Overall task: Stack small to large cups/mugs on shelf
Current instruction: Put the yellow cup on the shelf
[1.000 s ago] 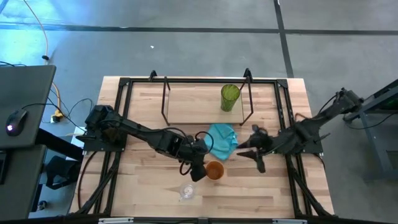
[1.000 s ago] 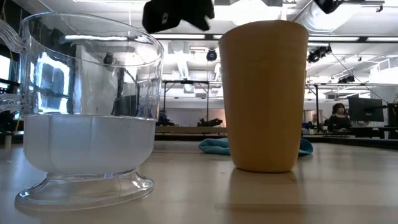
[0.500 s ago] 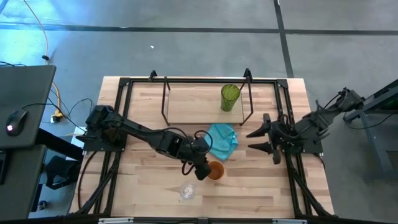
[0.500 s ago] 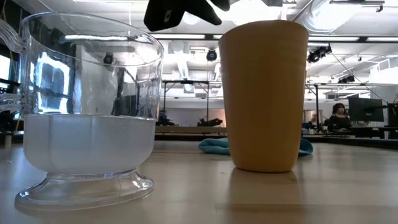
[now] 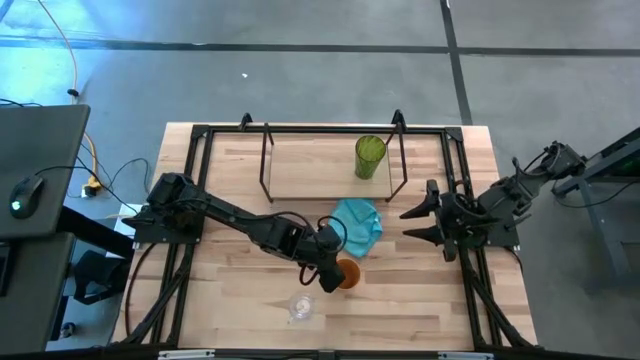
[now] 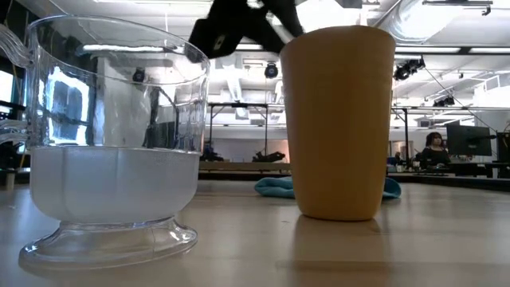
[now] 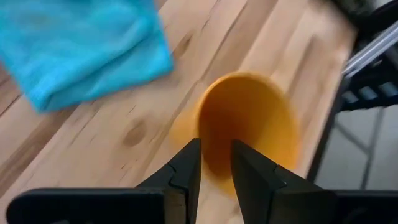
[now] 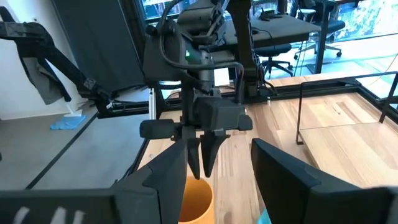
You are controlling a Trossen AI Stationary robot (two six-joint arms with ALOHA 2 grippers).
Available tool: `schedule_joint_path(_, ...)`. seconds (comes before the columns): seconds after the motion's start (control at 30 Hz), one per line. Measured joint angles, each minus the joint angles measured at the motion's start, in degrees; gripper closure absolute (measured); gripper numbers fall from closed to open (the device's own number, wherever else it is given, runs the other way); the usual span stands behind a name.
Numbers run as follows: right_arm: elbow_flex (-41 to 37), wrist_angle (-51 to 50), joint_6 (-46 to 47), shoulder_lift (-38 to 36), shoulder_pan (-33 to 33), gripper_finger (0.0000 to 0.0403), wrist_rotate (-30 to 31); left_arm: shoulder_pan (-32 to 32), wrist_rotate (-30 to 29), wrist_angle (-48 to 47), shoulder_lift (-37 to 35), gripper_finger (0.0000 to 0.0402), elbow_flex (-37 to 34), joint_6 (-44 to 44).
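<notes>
The orange cup (image 5: pixel 347 273) stands upright on the table near the front. My left gripper (image 5: pixel 333 268) hovers at its rim (image 7: pixel 202 121) with a narrow gap between its fingers, pointing steeply down; one finger is over the inside (image 7: pixel 239 149) and one over the outside. The clear glass cup (image 5: pixel 301 307) stands on its foot nearer the front edge. The green tumbler (image 5: pixel 369 157) stands upright on the shelf (image 5: pixel 300 185) at the back. My right gripper (image 5: pixel 420 225) is partly open, raised at the table's right, pointing left at nothing. My left gripper comes at the orange cup's rim (image 8: pixel 194 182) from above, its fingertips (image 8: pixel 200 168) right at that edge. Whether they touch the cup I cannot tell. The cup stands upright on the table.
A turquoise cloth (image 5: pixel 357 225) lies crumpled just behind the orange cup, between it and the shelf. A black table frame (image 5: pixel 190 200) runs around the wood top. A person (image 6: pixel 434 147) sits far off in the room behind.
My left gripper has sunk toward the orange cup's rim and rolled a little about its own axis. My right gripper has drawn back toward the table's right edge, risen and opened wider. The cups have stayed where they were.
</notes>
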Motion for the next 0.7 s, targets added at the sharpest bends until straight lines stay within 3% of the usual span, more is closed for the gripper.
schedule_joint_path(0.7, -0.02, -0.07, 2.04, 0.07, 0.02, 0.0231, -0.56, 0.00, 1.41, 4.45, 4.33, 0.0325, 0.04, 0.91)
